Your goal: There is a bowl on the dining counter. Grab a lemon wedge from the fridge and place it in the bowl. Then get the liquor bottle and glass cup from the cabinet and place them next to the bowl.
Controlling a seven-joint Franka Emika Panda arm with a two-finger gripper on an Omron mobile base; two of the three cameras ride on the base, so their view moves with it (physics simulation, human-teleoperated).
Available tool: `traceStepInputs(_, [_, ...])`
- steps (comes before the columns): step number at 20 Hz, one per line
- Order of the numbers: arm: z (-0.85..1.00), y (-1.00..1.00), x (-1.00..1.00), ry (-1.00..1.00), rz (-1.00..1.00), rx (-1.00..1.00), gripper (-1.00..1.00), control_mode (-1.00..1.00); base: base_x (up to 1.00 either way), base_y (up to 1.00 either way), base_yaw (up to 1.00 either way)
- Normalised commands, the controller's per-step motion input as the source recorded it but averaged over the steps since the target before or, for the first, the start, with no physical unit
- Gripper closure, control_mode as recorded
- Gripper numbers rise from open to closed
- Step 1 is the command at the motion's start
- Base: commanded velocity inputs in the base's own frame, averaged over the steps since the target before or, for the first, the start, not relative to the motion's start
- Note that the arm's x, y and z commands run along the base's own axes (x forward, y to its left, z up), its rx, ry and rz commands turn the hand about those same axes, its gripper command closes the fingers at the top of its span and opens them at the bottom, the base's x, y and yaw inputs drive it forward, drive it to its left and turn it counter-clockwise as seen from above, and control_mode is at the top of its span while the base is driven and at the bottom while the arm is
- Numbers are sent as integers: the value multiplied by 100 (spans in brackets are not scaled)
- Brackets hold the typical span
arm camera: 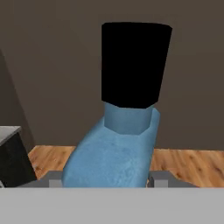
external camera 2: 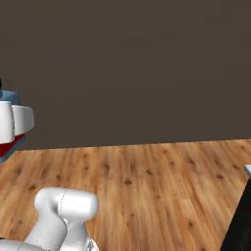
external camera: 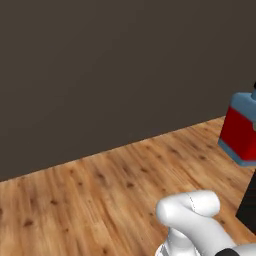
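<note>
one liquor bottle (arm camera: 114, 148) is seen close up in the hand view, rising from between the two finger tips (arm camera: 53, 180) of the claw (arm camera: 105, 181). the grey tips are seen low at either side of the bottle's light blue shoulders, each just against its flank, so the claw is closed on the bottle, the jaws kept fairly wide by its squarish body. the black cap (arm camera: 133, 63) leans toward the camera, above a short blue neck. the red body is hidden below the frame in that view.

in the left base view the same bottle (external camera: 241, 132) is seen at the right edge, carried in the air over the wooden floor (external camera: 100, 195), tilted, its red body below the blue shoulder. a black block is seen under it at the right edge, besides the floor. in the right base view only a sliver of red and blue (external camera 2: 7, 139) is shown at the left edge, largely covered by a white part of the arm.

a plain dark brown wall (external camera: 110, 70) is seen behind the bottle in all three views. a dark block with a pale grey top (arm camera: 11, 153) is seen at the left of the hand view, well apart from the bottle; what it is cannot be told.
</note>
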Motion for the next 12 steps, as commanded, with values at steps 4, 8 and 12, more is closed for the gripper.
traceStepInputs(4, [0,0,0,0,0,0,100,100,100,15,-33])
traceStepInputs(8, [0,0,0,0,0,0,100,100,100,40,-30])
traceStepInputs(12, [0,0,0,0,0,0,100,100,100,41,-33])
